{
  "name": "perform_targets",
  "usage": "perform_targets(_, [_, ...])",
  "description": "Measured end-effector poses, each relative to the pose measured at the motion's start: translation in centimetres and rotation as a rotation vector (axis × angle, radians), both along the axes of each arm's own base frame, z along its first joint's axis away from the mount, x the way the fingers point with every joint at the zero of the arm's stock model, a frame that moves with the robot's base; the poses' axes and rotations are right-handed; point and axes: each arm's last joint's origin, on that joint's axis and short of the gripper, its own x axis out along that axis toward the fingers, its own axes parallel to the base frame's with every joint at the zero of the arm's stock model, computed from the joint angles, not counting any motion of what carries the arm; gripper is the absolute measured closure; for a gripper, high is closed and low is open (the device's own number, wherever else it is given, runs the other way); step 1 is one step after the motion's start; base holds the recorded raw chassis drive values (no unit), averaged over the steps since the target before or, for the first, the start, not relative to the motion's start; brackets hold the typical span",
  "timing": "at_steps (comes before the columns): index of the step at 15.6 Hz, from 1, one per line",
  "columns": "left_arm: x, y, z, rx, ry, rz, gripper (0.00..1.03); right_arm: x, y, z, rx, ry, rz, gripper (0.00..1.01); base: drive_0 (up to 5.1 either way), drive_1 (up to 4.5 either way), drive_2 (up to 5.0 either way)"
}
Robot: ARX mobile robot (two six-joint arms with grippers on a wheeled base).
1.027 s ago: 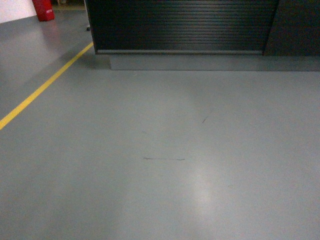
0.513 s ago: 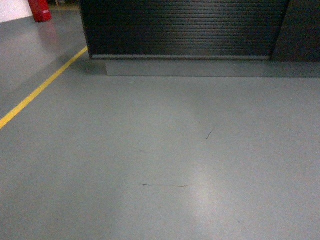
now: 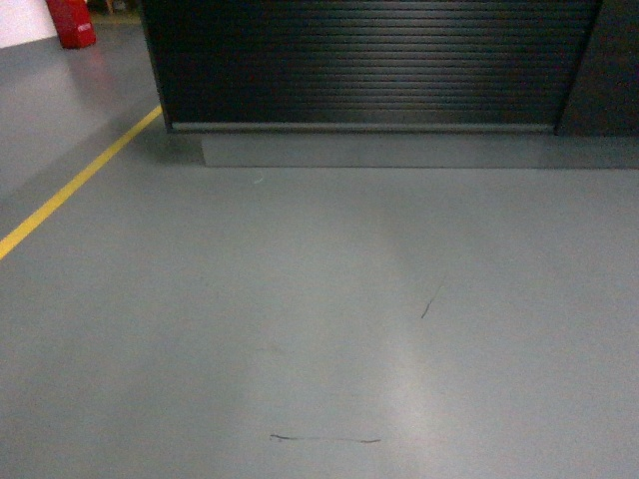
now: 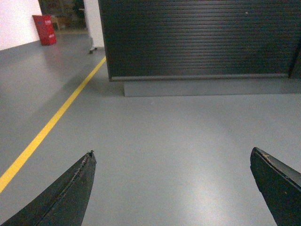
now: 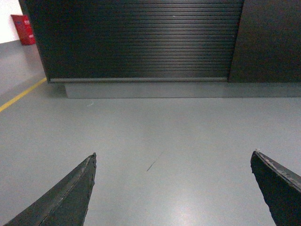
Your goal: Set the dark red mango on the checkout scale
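Facing the checkout (image 3: 369, 70) — fingers (image 4: 70, 193) spread, holding nothing.

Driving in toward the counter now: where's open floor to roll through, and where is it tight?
Open grey floor runs from the robot to the plinth under the checkout, bordered left by the yellow line. Only scuff marks cross it. Tightest at the checkout's ribbed front. Left gripper and right gripper are open, empty.

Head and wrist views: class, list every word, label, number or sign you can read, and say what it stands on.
None can be read.
Red box by the white wall: faint pale marks on its front, too blurred to read.
Checkout ribbed front panel: no lettering.
Yellow floor line: plain paint, no text.
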Motion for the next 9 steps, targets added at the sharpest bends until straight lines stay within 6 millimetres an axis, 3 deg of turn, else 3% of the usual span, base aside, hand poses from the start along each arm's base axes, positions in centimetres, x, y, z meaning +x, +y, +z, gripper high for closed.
perform_targets(9, [0.0, 0.0, 0.03, 0.0, -0.004, 0.0, 0.05, 0.0, 0.0, 0.0, 0.0, 0.0, 0.0, 0.03, 0.0, 2.97, -2.9])
